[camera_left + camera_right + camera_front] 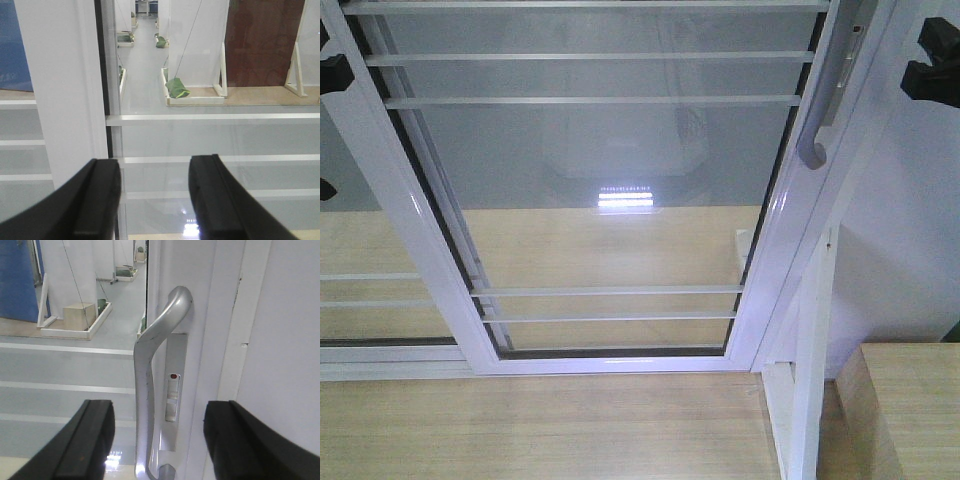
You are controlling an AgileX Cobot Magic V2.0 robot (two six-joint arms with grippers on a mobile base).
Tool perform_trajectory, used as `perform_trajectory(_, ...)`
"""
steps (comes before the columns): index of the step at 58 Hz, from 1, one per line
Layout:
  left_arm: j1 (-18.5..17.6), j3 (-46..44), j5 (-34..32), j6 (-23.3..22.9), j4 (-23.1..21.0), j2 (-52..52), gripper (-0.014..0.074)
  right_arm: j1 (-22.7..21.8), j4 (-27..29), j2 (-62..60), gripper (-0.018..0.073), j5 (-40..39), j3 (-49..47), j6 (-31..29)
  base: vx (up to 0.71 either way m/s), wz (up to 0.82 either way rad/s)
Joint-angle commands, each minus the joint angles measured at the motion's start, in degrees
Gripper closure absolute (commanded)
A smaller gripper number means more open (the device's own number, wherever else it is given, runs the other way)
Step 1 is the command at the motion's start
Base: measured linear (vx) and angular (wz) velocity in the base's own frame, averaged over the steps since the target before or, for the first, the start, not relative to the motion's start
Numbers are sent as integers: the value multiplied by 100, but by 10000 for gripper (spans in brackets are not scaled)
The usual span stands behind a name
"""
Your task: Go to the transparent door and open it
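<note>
Two pairs of jaws stand open and empty: the left gripper [155, 195] before the glass, the right gripper [157, 437] lined up on the grey pull handle [146, 375] of the transparent door [610, 150], upper right in the front view, so it should advance centred, close firmly, then pull back.

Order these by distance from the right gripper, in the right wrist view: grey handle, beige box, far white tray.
1. Grey handle, centre, ahead of the right gripper.
2. Beige box, left, well behind it.
3. Far white tray, top, farthest back.
</note>
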Motion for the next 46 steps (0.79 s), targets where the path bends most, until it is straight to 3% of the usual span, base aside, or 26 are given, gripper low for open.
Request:
perform_trajectory(1,-28,-205,-538,-23,26,-103,122,-19,-2,101,58,-669,-213,23,0,0)
perform_trajectory(14,-28,-205,-507,-58,26,-103,126,-19,-8,1014,74,-1686,-213,255,0,0)
perform_trajectory(35,-28,-205,-502,-58,26,-103,126,-19,-437,2863,90,-4278,-241,691,0,0)
perform_trajectory(46,-28,-205,-497,-58,26,-103,126,-19,-896,3589,90,-4390,-683,1072,0,0)
